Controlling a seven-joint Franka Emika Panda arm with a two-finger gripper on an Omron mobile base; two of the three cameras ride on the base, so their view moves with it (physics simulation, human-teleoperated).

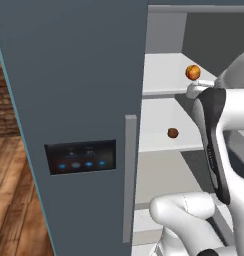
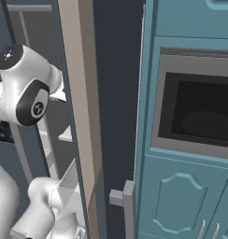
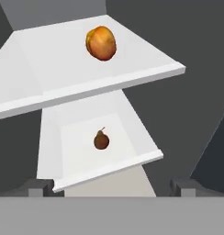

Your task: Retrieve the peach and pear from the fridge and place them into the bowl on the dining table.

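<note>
Open fridge (image 1: 69,75), white shelves inside. The jaws (image 3: 111,186) stand fully apart, holding nothing. Ahead of them on the upper shelf (image 3: 63,69) sits the peach (image 3: 101,43); the pear (image 3: 101,140) sits below.

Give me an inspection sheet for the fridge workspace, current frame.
Surface: white upper shelf and lower shelf inside the open fridge.
Job's things: orange fruit on the upper shelf; dark brown fruit with a stem on the lower shelf; neither is touched.
Clutter: nothing seen.
Grippers: gripper open, short of both shelves, holding nothing.
Cables: nothing seen.
Surroundings: wood floor, brick wall, teal cabinets with a built-in oven.
</note>
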